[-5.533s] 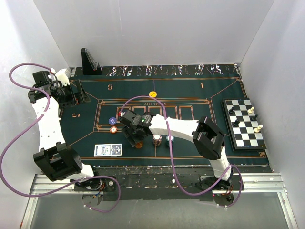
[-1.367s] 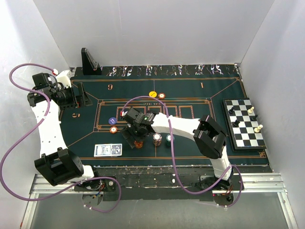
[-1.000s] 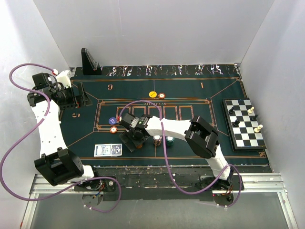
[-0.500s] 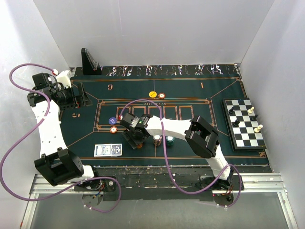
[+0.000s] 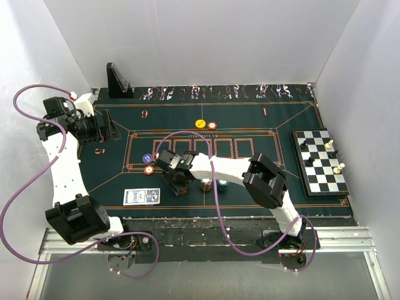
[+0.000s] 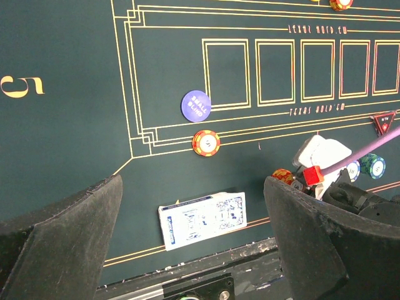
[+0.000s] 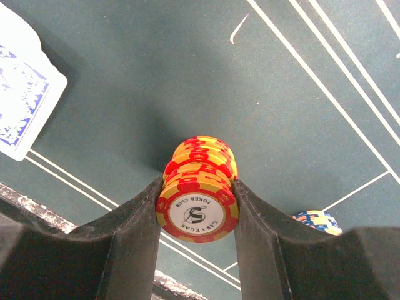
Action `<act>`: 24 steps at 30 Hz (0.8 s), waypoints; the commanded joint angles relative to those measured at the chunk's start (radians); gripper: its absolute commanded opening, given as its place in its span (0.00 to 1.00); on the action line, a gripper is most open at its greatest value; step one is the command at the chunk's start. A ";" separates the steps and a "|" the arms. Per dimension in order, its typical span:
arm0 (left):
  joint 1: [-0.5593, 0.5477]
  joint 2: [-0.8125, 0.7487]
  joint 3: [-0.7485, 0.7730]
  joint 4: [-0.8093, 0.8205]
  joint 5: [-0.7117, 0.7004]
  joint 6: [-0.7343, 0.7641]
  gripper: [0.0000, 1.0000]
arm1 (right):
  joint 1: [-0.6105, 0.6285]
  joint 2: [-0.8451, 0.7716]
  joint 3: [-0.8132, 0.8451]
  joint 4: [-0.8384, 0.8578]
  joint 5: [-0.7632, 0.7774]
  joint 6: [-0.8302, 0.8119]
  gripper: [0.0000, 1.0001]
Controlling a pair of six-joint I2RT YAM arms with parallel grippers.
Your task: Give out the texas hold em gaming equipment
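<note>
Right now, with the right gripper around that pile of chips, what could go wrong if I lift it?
1. The pile of chips is several loose chips, squeezed only from the sides by the right gripper. The lower ones may slip out and scatter on the way up.
2. A second pile sits close beside it. A sideways swing could knock it over.
3. The cards lie near on the other side and could get nudged.
</note>
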 commanded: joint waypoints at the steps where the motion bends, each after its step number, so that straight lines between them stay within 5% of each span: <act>1: 0.006 -0.042 -0.006 0.010 0.015 0.009 0.98 | 0.011 -0.060 0.061 -0.021 0.025 0.003 0.48; 24: 0.006 -0.043 -0.003 0.004 0.014 0.015 0.98 | 0.009 -0.043 0.063 -0.005 0.049 -0.005 0.45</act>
